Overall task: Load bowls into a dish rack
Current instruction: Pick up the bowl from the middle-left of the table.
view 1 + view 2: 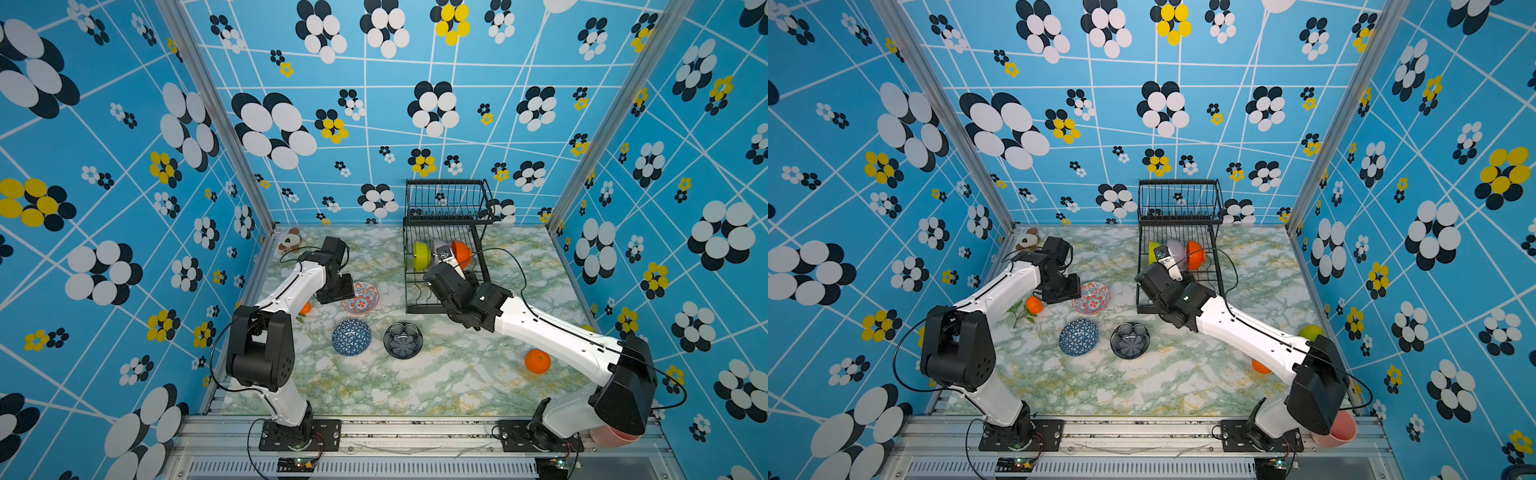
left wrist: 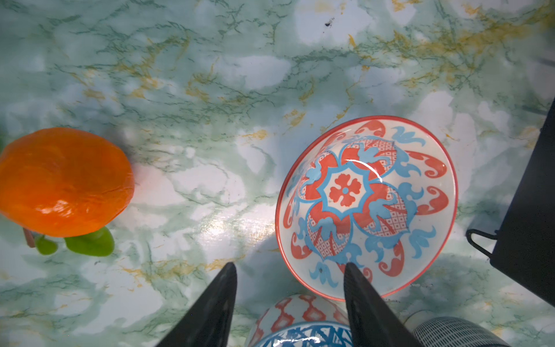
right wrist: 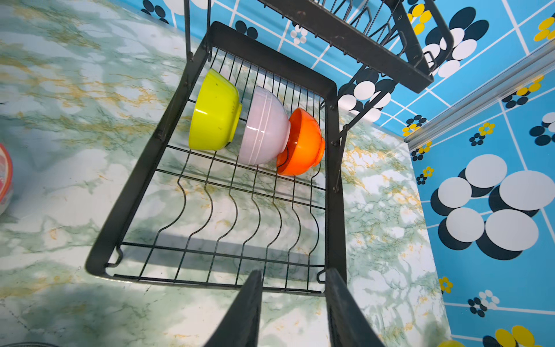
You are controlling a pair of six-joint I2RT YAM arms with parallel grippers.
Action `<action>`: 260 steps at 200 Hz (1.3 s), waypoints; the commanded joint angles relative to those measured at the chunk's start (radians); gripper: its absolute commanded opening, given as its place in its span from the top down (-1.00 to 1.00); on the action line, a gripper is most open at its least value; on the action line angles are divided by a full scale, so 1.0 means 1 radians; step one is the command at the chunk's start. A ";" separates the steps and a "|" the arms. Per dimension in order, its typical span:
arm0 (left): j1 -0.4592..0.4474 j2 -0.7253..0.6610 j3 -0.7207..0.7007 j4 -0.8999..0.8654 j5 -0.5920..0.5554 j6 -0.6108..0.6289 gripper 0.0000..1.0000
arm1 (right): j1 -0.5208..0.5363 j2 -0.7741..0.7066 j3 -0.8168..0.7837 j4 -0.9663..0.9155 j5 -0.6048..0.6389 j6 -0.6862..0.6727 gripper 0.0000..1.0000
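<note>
In rack (image 3: 126,207): green bowl (image 3: 214,112), lilac bowl (image 3: 264,129), orange bowl (image 3: 303,142) | we saw floral bowl (image 2: 366,204), blue bowl (image 1: 351,337), black bowl (image 1: 403,340) waiting on counter (image 1: 436,382) | left hand (image 2: 289,266) apart astride floral bowl's rim | right hand (image 3: 295,272) apart, empty

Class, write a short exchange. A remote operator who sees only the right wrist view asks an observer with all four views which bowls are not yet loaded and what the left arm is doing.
Operator: I can see the dish rack with the lime-green bowl, lilac bowl and orange bowl in its lower tray. Which bowls are on the table?
Observer: Three. They are the floral bowl, the blue geometric bowl and the black bowl, all on the left arm's side of the rack.
Operator: Where is the left gripper?
Observer: It is open. In the left wrist view its fingers stand on either side of the floral bowl's rim, not closed on it.
</note>
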 commanded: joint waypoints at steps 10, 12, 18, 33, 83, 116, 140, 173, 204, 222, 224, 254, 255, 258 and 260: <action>0.014 0.040 0.002 -0.009 0.022 0.013 -0.14 | -0.005 -0.003 -0.007 0.010 -0.032 0.022 0.23; 0.014 0.042 0.002 -0.008 0.021 0.013 -0.14 | -0.005 -0.002 -0.007 0.010 -0.033 0.022 0.23; 0.018 0.047 0.001 -0.007 0.021 0.011 -0.12 | -0.006 -0.001 -0.009 0.011 -0.036 0.023 0.23; 0.024 0.059 -0.003 0.006 0.025 0.007 -0.07 | -0.007 0.001 -0.010 0.015 -0.045 0.024 0.23; 0.032 0.088 -0.008 0.026 0.037 -0.001 0.07 | -0.011 0.001 -0.022 0.020 -0.057 0.029 0.23; 0.036 0.104 -0.003 0.036 0.037 -0.004 0.11 | -0.013 0.001 -0.028 0.023 -0.066 0.037 0.23; 0.035 0.114 -0.003 0.047 0.049 -0.011 0.27 | -0.015 0.005 -0.029 0.025 -0.071 0.038 0.23; 0.035 0.128 0.003 0.056 0.056 -0.017 0.36 | -0.016 0.009 -0.027 0.023 -0.073 0.040 0.23; 0.036 0.136 0.007 0.055 0.058 -0.023 0.42 | -0.016 0.012 -0.027 0.023 -0.074 0.043 0.23; 0.035 0.135 0.008 0.057 0.054 -0.025 0.47 | -0.018 0.013 -0.027 0.021 -0.078 0.045 0.23; 0.036 0.136 0.008 0.057 0.053 -0.026 0.47 | -0.017 0.013 -0.027 0.022 -0.078 0.045 0.23; 0.037 0.136 0.008 0.057 0.036 -0.033 0.54 | -0.016 0.013 -0.029 0.019 -0.078 0.050 0.23; 0.037 0.135 0.008 0.056 0.036 -0.033 0.54 | -0.016 0.013 -0.029 0.019 -0.078 0.050 0.23; 0.036 0.136 0.008 0.056 0.035 -0.033 0.55 | -0.016 0.013 -0.029 0.019 -0.077 0.049 0.23; 0.036 0.135 0.009 0.056 0.034 -0.033 0.55 | -0.016 0.013 -0.030 0.018 -0.077 0.049 0.23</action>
